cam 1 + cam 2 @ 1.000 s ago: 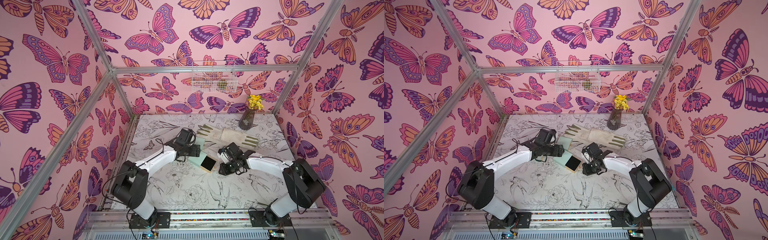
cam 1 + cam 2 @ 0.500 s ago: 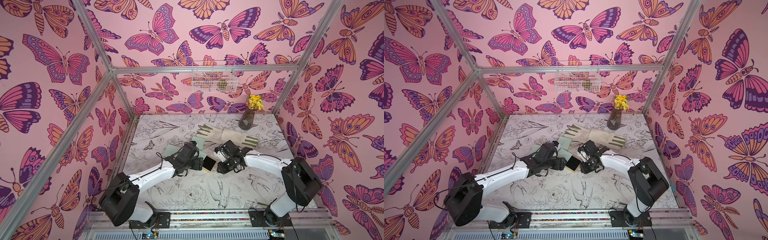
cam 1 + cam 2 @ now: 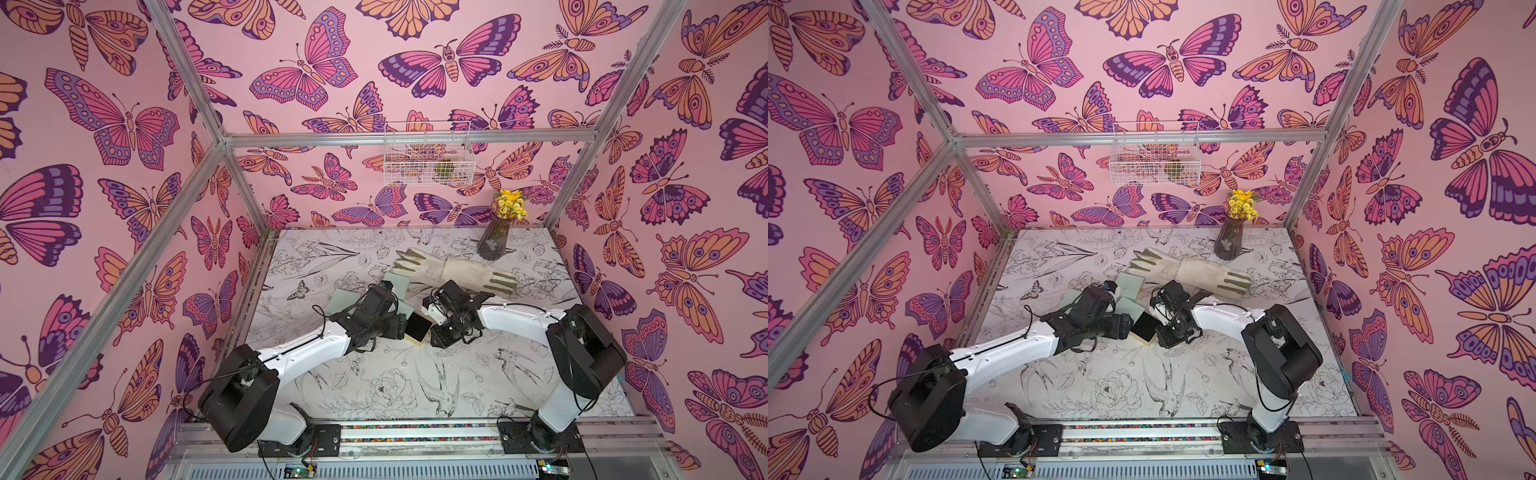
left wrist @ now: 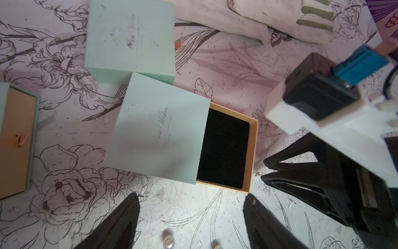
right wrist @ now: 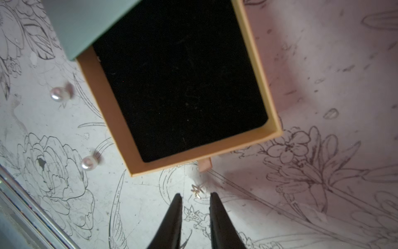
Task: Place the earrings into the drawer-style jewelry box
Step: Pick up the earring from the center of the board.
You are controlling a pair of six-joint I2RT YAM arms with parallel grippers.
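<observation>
In both top views the left arm has come forward. A second ago it was back by the other mint boxes (image 3: 397, 281). Now the left tool (image 3: 398, 328) sits right beside the jewelry box (image 3: 417, 328). The right tool (image 3: 440, 332) stays on the other side of it. The box lies in the middle of the table (image 3: 374, 395), not far from the glove (image 3: 453, 270). The earrings are too small to make out from up here.

In the left wrist view the mint cover (image 4: 159, 133) is slid back and the drawer (image 4: 224, 148) sticks out. It has a soft black floor and nothing lies in it. The left tool (image 4: 191, 199) is wide open and holds nothing. A pearl earring (image 4: 168, 238) lies on the table between its two fingers (image 4: 129, 215), not pinched.

In the right wrist view two pearl earrings (image 5: 57, 93) lie on the table next to the side of the drawer. A tiny star earring (image 5: 196, 190) lies just in front of the right tool (image 5: 196, 197). That tool is open only a little and holds nothing.

With the left arm now here too, I think both tools are ready to pick up. No earring is in the drawer yet, so the job has hardly begun.
</observation>
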